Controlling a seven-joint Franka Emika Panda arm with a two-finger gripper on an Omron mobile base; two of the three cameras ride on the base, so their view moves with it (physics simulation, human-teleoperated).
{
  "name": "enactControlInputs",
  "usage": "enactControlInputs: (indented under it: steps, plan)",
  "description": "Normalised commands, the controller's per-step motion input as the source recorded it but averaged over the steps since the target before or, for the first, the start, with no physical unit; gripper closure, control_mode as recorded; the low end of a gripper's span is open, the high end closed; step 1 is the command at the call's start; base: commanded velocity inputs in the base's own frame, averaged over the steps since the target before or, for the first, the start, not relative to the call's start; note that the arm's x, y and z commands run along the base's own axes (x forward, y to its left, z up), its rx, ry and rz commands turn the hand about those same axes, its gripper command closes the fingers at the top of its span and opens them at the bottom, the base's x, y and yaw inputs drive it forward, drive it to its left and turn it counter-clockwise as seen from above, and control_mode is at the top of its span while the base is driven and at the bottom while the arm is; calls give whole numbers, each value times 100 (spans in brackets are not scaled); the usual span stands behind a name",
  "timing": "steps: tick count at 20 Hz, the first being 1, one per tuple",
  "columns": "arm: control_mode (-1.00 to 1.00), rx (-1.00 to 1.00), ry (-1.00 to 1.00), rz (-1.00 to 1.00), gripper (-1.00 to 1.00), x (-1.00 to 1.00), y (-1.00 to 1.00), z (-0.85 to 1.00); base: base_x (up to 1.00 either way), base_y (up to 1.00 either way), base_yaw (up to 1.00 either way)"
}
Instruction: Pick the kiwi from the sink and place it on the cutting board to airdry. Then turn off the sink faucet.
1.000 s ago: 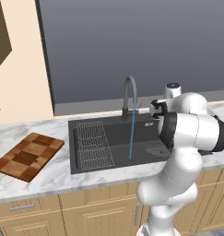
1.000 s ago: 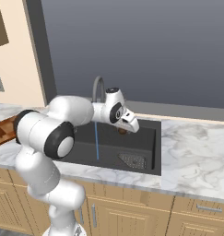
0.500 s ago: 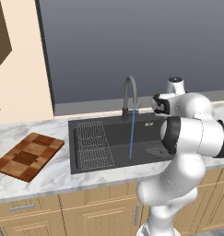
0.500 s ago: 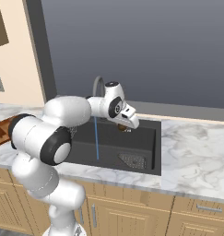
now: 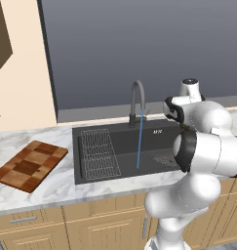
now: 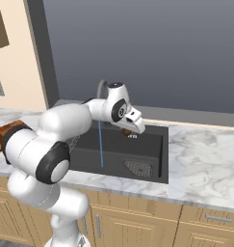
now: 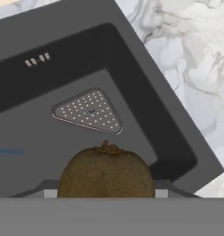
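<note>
Hand view: kiwi (image 7: 106, 173) clamped in the gripper (image 7: 106, 193), brown, fuzzy, stem nub up, lower half cut off; finger tips showing on either side of it. Below lie the sink (image 7: 145, 99) floor and triangular drain grate (image 7: 89, 111). Right base view: gripper (image 6: 130, 130) raised over the sink's right part. Left base view: board (image 5: 28, 164) far left on the counter, faucet (image 5: 137, 100) running; arm hides the gripper

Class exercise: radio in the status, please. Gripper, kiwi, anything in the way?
Gripper shut on kiwi, above sink. Faucet running. Board bare.
</note>
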Motion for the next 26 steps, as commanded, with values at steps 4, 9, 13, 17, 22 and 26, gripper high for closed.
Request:
enactControlInputs:
  steps: [4, 9, 13, 17, 22, 26]
  plan:
    - [-100, 0, -5, 0, 100, -27, 1, 19, 0, 0, 0]
    - [-100, 0, -7, 0, 100, -35, 8, 17, 0, 0, 0]
    - [-100, 0, -5, 0, 100, -36, 13, 15, 0, 0, 0]
    - [-100, 0, 0, 1, 100, -35, 20, 5, 0, 0, 0]
    - [-100, 0, 0, 4, 100, -29, 20, 0, 0, 0, 0]
    - [-100, 0, 0, 5, 100, -27, 12, 0, 0, 0, 0]
